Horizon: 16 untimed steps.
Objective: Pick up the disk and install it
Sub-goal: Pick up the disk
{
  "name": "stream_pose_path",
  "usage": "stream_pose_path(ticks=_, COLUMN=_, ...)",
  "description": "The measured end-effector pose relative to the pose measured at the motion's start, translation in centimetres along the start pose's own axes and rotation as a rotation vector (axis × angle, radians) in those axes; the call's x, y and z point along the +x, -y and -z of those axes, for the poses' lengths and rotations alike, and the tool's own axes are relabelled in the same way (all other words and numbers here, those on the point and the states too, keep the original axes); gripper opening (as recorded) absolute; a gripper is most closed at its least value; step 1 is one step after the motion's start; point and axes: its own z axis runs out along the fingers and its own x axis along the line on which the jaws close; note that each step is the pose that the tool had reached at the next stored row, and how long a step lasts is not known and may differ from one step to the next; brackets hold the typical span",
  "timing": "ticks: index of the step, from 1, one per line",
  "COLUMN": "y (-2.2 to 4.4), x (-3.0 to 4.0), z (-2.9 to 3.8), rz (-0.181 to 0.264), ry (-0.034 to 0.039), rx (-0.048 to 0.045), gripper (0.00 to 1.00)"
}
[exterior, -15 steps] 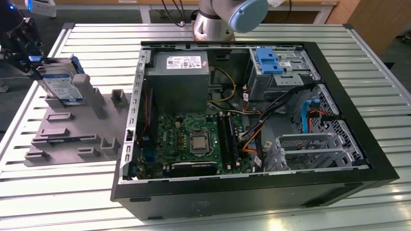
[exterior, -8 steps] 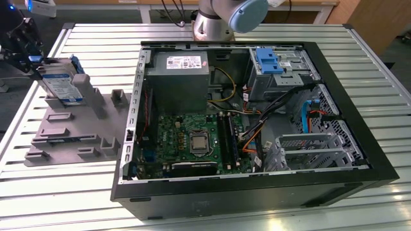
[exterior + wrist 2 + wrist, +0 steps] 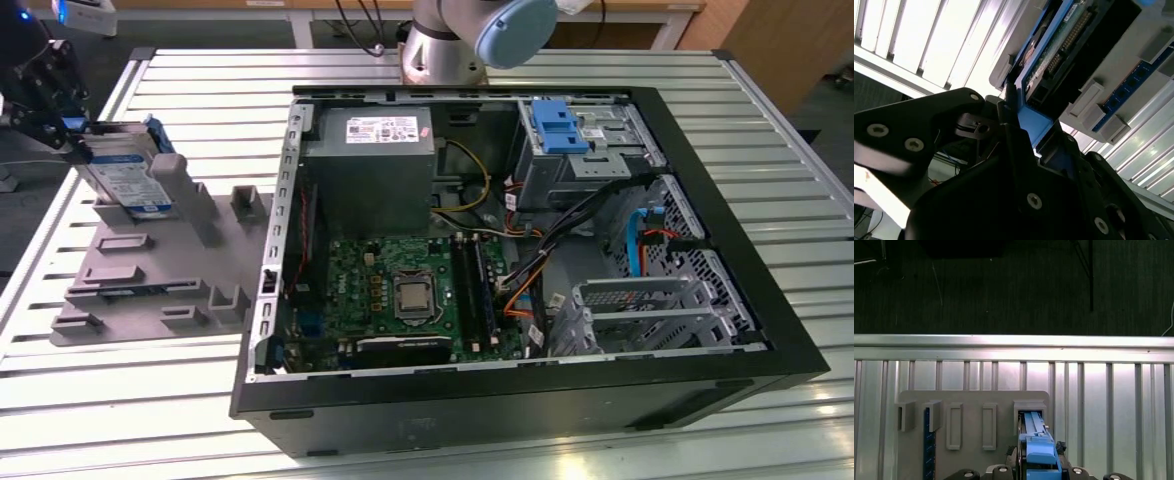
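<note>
The disk (image 3: 131,180) stands on edge, tilted, at the far end of a grey holder block (image 3: 147,270) on the exterior view's left. It has a white-and-blue label and blue side rails. My gripper (image 3: 64,130) is at its upper end, shut on the disk's blue rail. In the second wrist view the black fingers (image 3: 1010,117) clamp the blue rail (image 3: 1031,122), and the disk's circuit-board side (image 3: 1054,50) runs away from them. In the first wrist view the blue rail (image 3: 1035,437) sits in the holder's slot (image 3: 1030,407), just ahead of my gripper (image 3: 1036,462).
An open black computer case (image 3: 534,400) lies on the slatted metal table (image 3: 200,80) to the exterior view's right of the holder. Inside are a grey power supply (image 3: 367,170), a green motherboard (image 3: 400,290), cables, and a blue bracket (image 3: 554,125) at the drive bays. A blue memory stick (image 3: 929,440) lies in the holder.
</note>
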Motion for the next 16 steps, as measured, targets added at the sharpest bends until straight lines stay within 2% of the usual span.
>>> stream_pose_path(ticks=6, y=0.00, x=0.00, z=-0.01, rz=0.000, ry=0.0000, rx=0.0000, gripper=0.36)
stream_pose_path(ticks=16, y=0.00, x=0.00, z=-0.02, rz=0.000, ry=0.0000, rx=0.0000, gripper=0.36)
